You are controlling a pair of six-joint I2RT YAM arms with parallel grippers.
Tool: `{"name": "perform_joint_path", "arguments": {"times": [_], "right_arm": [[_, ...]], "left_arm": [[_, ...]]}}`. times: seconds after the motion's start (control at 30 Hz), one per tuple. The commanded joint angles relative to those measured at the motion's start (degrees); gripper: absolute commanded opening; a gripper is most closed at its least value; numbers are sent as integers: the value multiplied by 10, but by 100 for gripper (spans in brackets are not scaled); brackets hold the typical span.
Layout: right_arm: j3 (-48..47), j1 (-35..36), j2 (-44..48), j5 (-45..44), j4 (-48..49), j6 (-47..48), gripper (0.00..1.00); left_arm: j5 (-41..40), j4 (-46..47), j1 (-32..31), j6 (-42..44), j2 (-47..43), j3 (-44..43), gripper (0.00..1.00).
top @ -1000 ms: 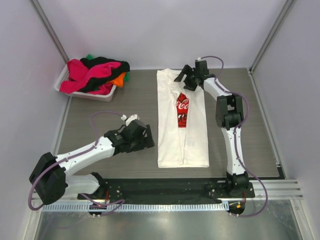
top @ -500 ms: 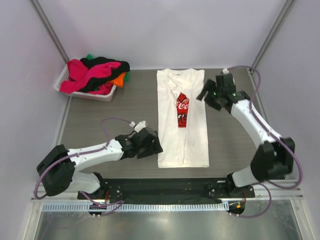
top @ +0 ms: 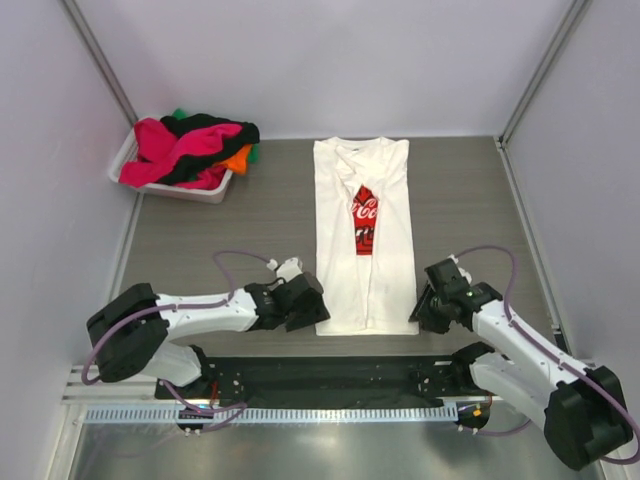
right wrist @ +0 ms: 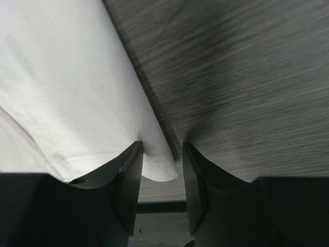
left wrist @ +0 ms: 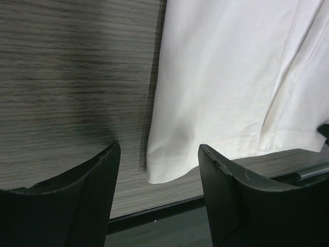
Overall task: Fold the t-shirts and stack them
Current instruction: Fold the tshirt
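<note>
Grey wood-grain table (top: 250,220) between pale lilac walls (top: 330,60)

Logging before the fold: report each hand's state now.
Left hand: open, astride a near corner of the white shirt, not gripping.
Right hand: open, narrower, around the other near corner.

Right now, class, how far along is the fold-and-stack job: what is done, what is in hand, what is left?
Done: the white t-shirt lies on the table with both sides folded in, a long strip. In hand: the left gripper and right gripper each straddle a near hem corner, jaws open, nothing lifted. Left: fold it end to end, then the other t-shirts, heaped unfolded in the bin.
</note>
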State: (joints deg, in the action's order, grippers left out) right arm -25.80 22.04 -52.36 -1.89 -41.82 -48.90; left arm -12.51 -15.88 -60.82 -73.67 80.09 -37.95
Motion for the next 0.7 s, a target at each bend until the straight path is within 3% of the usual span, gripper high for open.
{"name": "perform_joint_path", "arguments": {"times": [0.0, 0.2, 0.4, 0.5, 0.53, 0.6, 0.63, 0.67], "right_arm": [[34, 23, 40, 5, 15, -59, 42], [56, 81, 64, -5, 11, -111, 35], [58, 102, 64, -22, 14, -127, 22], [59, 104, 67, -22, 14, -127, 18], [59, 105, 67, -22, 14, -127, 17], [59, 105, 68, -21, 14, -125, 8], [58, 105, 69, -20, 12, -125, 6], [57, 105, 70, -20, 10, -125, 1]], "left_arm": [[-27, 27, -11, -26, -3, 8, 64], [-45, 33, -32, -49, -3, 24, 61], [-57, 45, -40, -62, 12, 31, 49], [-60, 47, -40, -61, 20, 25, 37], [-60, 49, -40, -60, 26, 24, 25], [-61, 50, -41, -59, 30, 20, 13], [-63, 50, -42, -57, 30, 19, 0], [-63, 49, -43, -57, 28, 20, 0]]}}
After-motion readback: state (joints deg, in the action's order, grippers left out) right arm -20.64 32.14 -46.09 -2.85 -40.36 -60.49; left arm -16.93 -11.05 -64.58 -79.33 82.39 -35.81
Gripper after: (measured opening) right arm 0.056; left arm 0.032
